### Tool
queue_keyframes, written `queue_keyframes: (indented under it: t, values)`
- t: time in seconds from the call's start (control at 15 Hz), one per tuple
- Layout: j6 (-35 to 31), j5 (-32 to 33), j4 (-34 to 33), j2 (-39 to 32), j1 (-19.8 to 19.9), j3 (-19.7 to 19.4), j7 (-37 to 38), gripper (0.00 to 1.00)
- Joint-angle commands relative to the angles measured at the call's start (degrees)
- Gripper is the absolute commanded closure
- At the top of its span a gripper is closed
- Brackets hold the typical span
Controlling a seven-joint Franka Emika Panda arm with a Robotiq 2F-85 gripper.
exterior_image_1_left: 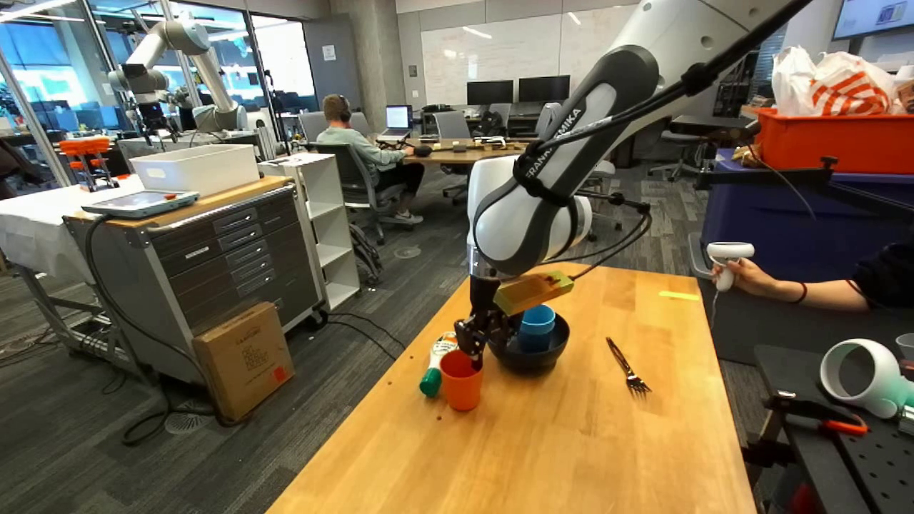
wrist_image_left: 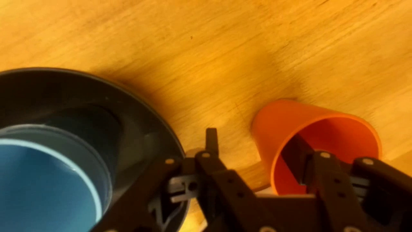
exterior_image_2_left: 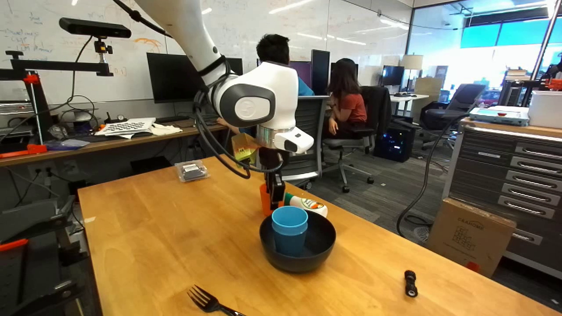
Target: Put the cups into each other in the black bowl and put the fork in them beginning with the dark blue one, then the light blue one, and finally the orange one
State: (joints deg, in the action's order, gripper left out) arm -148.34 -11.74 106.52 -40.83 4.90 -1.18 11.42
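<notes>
Wooden table [exterior_image_1_left: 557,457] stood in front of whiteboard [exterior_image_1_left: 493,50], fork [exterior_image_1_left: 622,360] lying on top. Black bowl [exterior_image_2_left: 298,265] held light blue cup [exterior_image_2_left: 290,224] nested in dark blue cup [exterior_image_2_left: 290,244]. Gripper [wrist_image_left: 254,145] was spread partway, one finger inside orange cup [exterior_image_1_left: 462,389], one outside, gripping nothing.

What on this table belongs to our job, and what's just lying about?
Belongs to the job:
dark navy-blue plastic cup
light blue plastic cup
orange plastic cup
round black bowl
slender black fork

Just lying about:
white-and-green tube-like bottle
small black cylindrical piece
flat clear plastic packet
</notes>
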Motion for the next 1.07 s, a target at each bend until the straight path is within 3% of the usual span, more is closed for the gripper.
queue_keyframes:
  t: [0.0,0.13,0.33,0.6,1.0]
  values:
    - [-0.5,-1.9,-1.2,-0.6,0.0,0.3,0.9,0.74]
    - [-0.5,-2.5,-1.2,-0.5,0.2,0.6,0.6,0.90]
    - [-0.5,-2.7,-1.0,-0.3,0.3,0.8,0.2,0.98]
    - [-0.4,-2.6,-0.9,0.1,0.2,1.0,-0.4,0.96]
    - [2.2,-2.2,2.8,4.2,2.1,2.8,-7.0,0.99]
